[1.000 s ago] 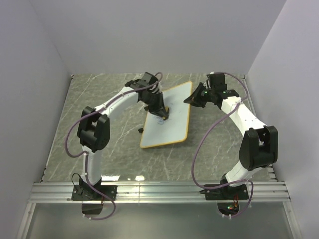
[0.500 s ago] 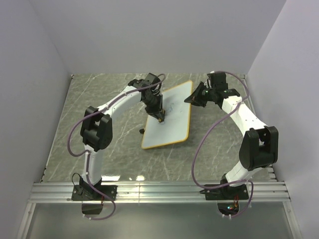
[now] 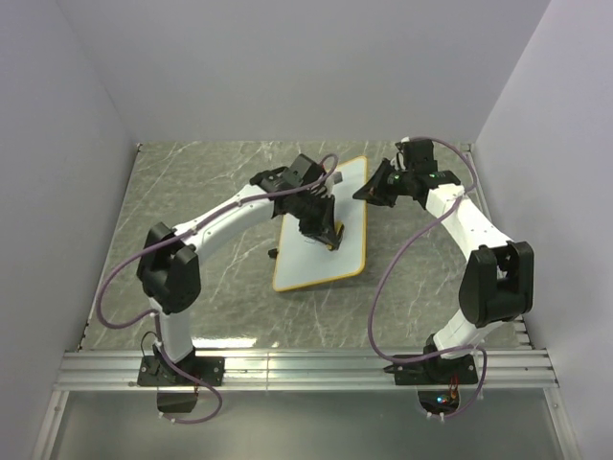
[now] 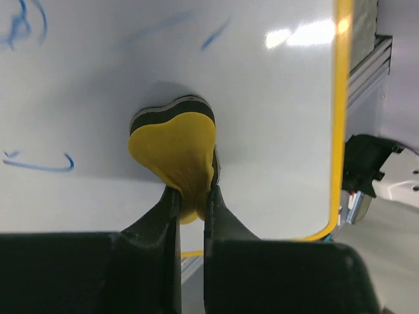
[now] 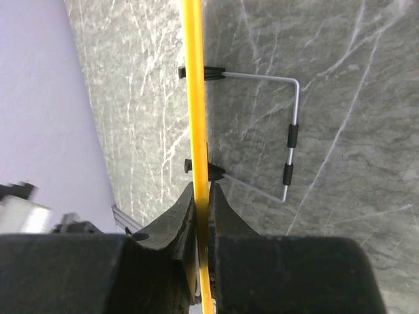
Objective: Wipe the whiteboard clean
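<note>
The right claw [image 5: 203, 193] clamps the right edge of the whiteboard [image 4: 262, 98] to steady it. The left claw [image 4: 192, 193] pinches a yellow eraser [image 4: 173, 140] against it.

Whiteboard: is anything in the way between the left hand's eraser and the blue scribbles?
Nothing visible. The left hand pinches a yellow eraser set against the whiteboard; only bare board lies between it and the blue scribbles.
</note>
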Controlling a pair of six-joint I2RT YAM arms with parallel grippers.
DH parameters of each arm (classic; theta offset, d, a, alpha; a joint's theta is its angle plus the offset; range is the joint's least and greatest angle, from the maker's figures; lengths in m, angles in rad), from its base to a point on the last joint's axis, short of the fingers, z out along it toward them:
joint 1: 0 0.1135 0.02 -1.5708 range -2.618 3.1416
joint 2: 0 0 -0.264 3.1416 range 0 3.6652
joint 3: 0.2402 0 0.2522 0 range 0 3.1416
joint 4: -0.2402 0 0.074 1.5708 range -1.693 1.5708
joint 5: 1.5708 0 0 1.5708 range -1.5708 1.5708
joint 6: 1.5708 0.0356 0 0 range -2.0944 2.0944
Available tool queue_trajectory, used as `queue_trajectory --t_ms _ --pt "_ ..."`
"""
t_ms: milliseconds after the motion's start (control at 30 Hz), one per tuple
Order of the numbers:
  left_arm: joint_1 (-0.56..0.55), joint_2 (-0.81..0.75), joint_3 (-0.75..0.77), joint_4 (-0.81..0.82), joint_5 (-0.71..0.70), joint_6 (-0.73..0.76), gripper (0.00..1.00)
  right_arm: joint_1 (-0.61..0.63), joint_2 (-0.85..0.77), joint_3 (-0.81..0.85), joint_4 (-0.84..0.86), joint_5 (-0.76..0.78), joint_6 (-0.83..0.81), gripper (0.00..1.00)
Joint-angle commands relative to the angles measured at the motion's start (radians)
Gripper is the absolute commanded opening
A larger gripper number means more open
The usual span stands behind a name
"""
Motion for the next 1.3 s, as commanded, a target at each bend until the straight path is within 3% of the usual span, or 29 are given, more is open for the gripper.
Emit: queue_trajectory --t_ms 0,200,367,567,800,1100,1267 --pt "-0.057 -0.013 -0.181 0.075 0.068 -0.045 0.0 0.035 0.007 0.04 0.018 -0.037 0.022 0.0" --pt "0.023 -0.055 -0.414 0.184 0.003 -0.082 0.0 0.042 0.011 0.043 0.021 -0.038 0.031 0.0" --pt "0.164 -0.047 -0.463 0.184 -0.016 -0.05 0.0 0.056 0.015 0.052 0.026 -0.035 0.039 0.0" --pt "0.236 0.069 -0.345 0.117 -0.055 0.019 0.0 0.071 0.013 0.057 0.02 -0.03 0.042 0.0" --pt "0.238 0.146 -0.196 0.063 -0.032 0.044 0.0 0.07 0.002 0.045 0.013 -0.029 0.038 0.0" --pt "0.121 0.134 0.022 0.042 0.176 0.098 0.0 0.079 0.007 0.025 0.027 -0.037 0.042 0.0" --pt "0.106 0.154 0.116 0.109 0.31 0.021 0.0 0.093 0.016 0.029 0.026 -0.04 0.042 0.0"
